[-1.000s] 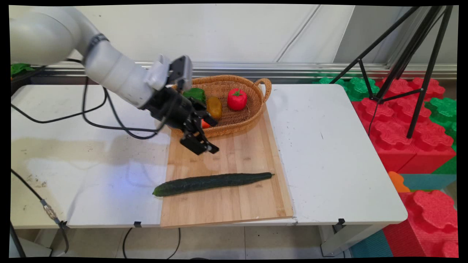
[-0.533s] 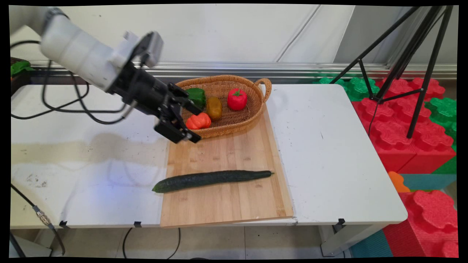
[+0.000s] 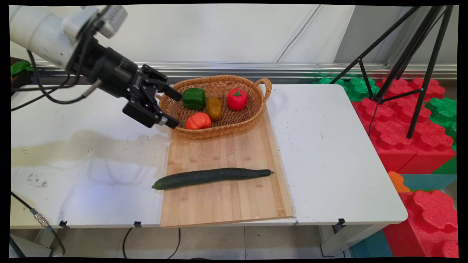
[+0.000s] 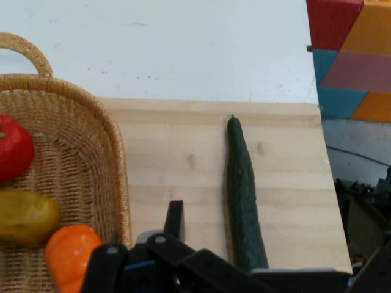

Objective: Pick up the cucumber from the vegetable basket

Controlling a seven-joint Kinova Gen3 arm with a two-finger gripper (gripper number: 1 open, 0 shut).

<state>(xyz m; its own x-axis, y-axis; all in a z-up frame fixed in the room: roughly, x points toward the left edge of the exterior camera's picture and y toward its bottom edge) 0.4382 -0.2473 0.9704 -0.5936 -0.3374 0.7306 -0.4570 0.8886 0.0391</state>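
I have the gripper [image 3: 172, 109] hanging in the air at the end of the wicker basket [image 3: 219, 77] that is away from its handle. Its jaws stand wide apart with nothing between them. One tip is over the basket's rim and the other just outside the wall, and neither touches the wicker. The arm slants down to it from above that same end, trailing its black cables.

Four toy vegetables lie inside the basket:
- A green pepper [image 3: 194, 98] is nearest the gripper's upper tip.
- An orange piece [image 3: 198, 121] lies against the near wall.
- A yellow-brown piece [image 3: 214, 107] is in the middle.
- A red piece [image 3: 237, 99] with a green top is towards the handle.

The basket sits on the far end of a wooden cutting board [image 3: 226, 204], which lies on the white table [image 3: 329, 146].

A long dark cucumber [image 3: 212, 177] lies on the near side of the basket, well apart from it and roughly parallel to its long side. It stretches across the board, and its blunt end overhangs the board's edge on the gripper's side.

In the hand view the cucumber [image 4: 243, 195] runs straight away from the linkage. The basket's wall [image 4: 116, 159] is off to one side, with bare board between the two.

Beyond the basket's handle end, off the table, I see a black tripod [image 3: 402, 54] over red and green foam blocks [image 3: 402, 120].
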